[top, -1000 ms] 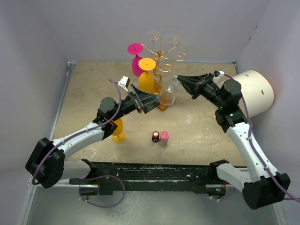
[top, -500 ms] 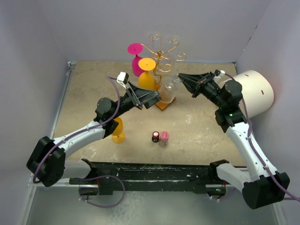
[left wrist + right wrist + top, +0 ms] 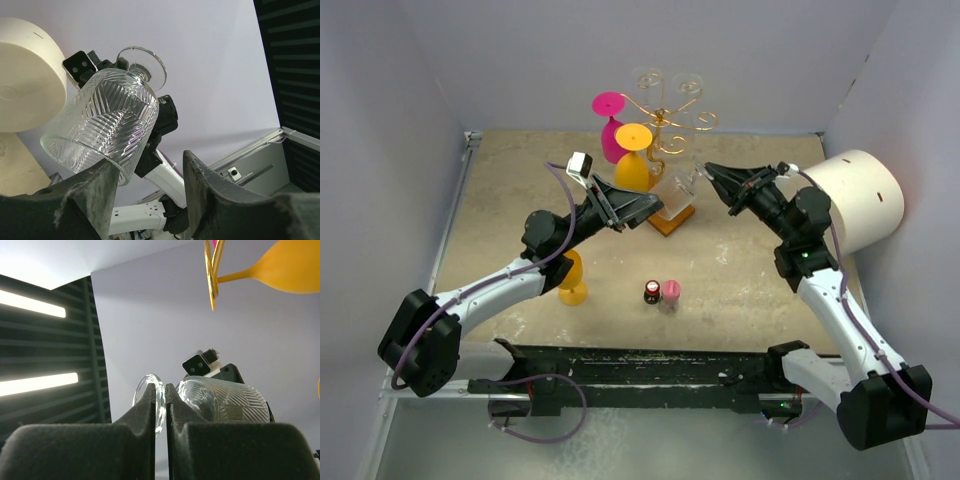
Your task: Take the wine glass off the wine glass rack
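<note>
Change since a second ago: left gripper (image 3: 656, 206) raised and tilted further up; right gripper (image 3: 709, 171) hardly moved; glass (image 3: 677, 196) moved little. Glass clear, bowl cut with ridged chevron pattern, short stem, round foot. Held tilted in air between both grippers, below scroll arms of rack (image 3: 665, 118), just beside its base, hanging from no arm. Right jaws pinched tight on foot rim. Left jaws wide apart, gripping nothing; bowl rim lies by one finger (image 3: 97, 192), gap to other.
</note>
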You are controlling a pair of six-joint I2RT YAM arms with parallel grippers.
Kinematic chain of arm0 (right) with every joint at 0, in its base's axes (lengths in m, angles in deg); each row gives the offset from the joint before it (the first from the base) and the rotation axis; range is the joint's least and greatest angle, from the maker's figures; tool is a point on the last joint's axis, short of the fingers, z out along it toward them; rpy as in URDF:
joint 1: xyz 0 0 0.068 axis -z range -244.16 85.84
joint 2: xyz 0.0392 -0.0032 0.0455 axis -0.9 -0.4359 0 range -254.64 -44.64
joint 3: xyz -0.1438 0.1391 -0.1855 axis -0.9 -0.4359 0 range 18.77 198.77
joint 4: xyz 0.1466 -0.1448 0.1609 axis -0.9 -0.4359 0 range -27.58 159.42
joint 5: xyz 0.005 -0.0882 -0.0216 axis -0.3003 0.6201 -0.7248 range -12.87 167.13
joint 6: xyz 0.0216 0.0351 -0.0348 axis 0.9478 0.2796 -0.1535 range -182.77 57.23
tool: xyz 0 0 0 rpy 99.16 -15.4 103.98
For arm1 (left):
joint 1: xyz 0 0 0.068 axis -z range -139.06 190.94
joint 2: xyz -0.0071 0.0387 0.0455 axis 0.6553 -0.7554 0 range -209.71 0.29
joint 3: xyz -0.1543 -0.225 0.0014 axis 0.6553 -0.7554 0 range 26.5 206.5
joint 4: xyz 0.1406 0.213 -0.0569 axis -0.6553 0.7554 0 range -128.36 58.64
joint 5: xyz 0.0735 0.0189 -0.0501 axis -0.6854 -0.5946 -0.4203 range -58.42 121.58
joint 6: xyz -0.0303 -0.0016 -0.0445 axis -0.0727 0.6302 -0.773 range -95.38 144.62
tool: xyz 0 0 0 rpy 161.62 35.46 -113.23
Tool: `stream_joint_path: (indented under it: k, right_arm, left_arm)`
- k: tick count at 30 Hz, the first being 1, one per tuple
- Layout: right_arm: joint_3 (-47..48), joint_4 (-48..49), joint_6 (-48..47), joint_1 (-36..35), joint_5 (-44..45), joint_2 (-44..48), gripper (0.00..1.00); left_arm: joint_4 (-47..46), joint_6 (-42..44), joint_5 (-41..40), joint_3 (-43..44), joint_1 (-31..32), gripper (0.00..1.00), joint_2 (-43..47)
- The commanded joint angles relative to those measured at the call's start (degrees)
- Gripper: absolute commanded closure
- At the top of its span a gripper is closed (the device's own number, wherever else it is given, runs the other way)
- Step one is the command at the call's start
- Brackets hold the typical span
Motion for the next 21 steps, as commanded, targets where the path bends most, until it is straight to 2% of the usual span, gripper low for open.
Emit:
stream_joint_path:
  k: [1,12,15,21]
  right_arm:
    - [-1.2,4.7,-0.5,-0.4,-2.6,0.9,1.00]
    - [-3.1,8.7,-1.7,-0.5,-3.8,0.9,1.00]
    - [-3.3,9.6,-3.0,-0.5,-4.1,0.9,1.00]
    - [-3.9,5.1,-12.5,-0.4,-4.0,2.7,0.98]
  left_arm:
    - [-9.1,-0.9,-1.3,2.2,0.3,0.47,0.6]
    - [-2.9,0.3,-0.5,4.2,0.3,0.71,0.2]
    - [-1.0,0.3,0.0,4.9,0.3,0.81,-0.1]
    - [1.0,1.4,0.4,3.8,0.3,0.98,1.7]
